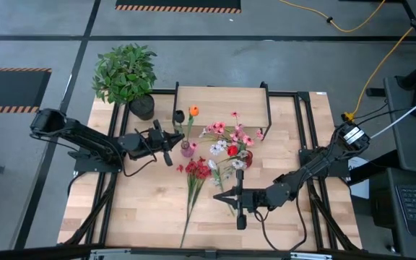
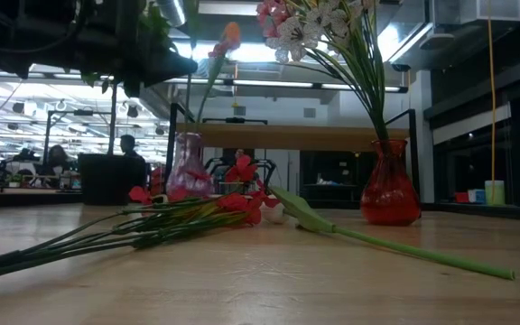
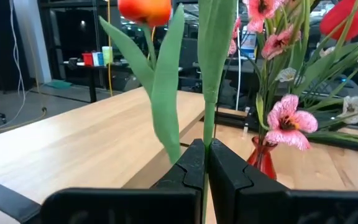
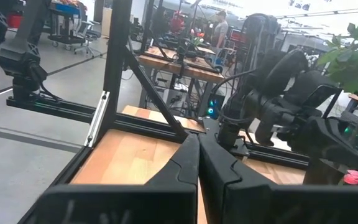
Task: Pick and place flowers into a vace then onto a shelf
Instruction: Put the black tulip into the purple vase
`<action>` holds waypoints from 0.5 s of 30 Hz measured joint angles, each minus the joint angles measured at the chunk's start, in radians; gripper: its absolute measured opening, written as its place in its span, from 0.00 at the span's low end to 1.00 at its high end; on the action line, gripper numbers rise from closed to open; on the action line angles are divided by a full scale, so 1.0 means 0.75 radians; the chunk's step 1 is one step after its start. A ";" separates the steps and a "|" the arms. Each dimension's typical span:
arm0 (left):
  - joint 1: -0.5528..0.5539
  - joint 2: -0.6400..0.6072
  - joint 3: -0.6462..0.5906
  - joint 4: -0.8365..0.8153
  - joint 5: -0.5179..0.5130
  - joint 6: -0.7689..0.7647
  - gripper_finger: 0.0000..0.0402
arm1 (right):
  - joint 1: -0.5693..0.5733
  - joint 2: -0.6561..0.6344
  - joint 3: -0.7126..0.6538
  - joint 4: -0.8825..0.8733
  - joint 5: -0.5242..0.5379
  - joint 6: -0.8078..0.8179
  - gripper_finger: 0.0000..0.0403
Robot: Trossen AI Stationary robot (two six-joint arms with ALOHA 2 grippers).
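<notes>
- The left gripper (image 1: 170, 143) sits left of centre in the high view, its fingers (image 3: 194, 163) pressed together around the green stem of a black tulip.
- An orange tulip (image 1: 193, 111) stands in a small pink vase (image 1: 187, 149) just beside the gripper.
- A red vase (image 2: 389, 191) at centre holds a bunch of pink and white flowers (image 1: 230, 137).
- Loose red flowers (image 1: 197, 170) lie on the table (image 1: 143, 209), stems running toward the lower edge.
- The shelf (image 1: 222, 101) stands at upper centre, behind both vases.
- The right gripper (image 1: 239, 196) hangs at lower centre, fingers closed with nothing between them.
- A potted plant (image 1: 125, 72) sits at upper left.
</notes>
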 joint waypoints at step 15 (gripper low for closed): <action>-0.001 0.085 0.000 0.000 -0.001 0.000 0.16 | 0.001 0.000 0.000 0.000 -0.001 0.002 0.01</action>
